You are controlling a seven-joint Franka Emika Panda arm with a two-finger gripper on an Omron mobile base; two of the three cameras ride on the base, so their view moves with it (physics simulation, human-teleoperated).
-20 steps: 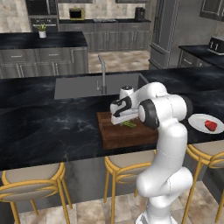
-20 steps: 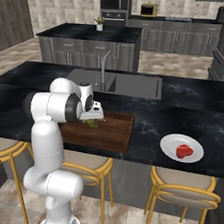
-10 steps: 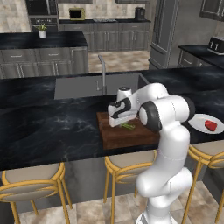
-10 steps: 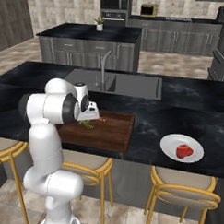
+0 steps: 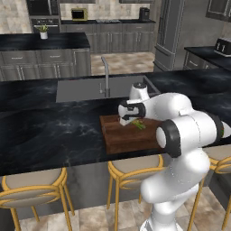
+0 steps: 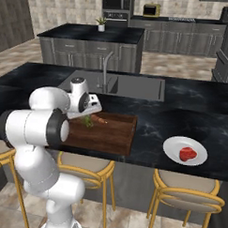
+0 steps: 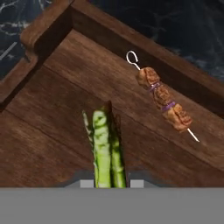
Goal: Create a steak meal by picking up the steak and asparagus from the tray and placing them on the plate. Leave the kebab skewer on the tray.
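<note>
Now that the claw [image 7: 112, 183] has clenched on the asparagus [image 7: 105, 144] over the tray [image 7: 52, 109], plate [image 6: 173, 147] transfer is next; steak [image 6: 188, 154] already plated.

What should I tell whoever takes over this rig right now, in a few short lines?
Gripper: shut on the asparagus, low over the tray.
Steak: already on the plate, on the counter to the tray's right.
Kebab skewer: lying on the tray near its rim, apart from the asparagus.
Done: steak plated.
Left: lift the asparagus, carry it to the plate, release; leave the skewer where it is.
</note>
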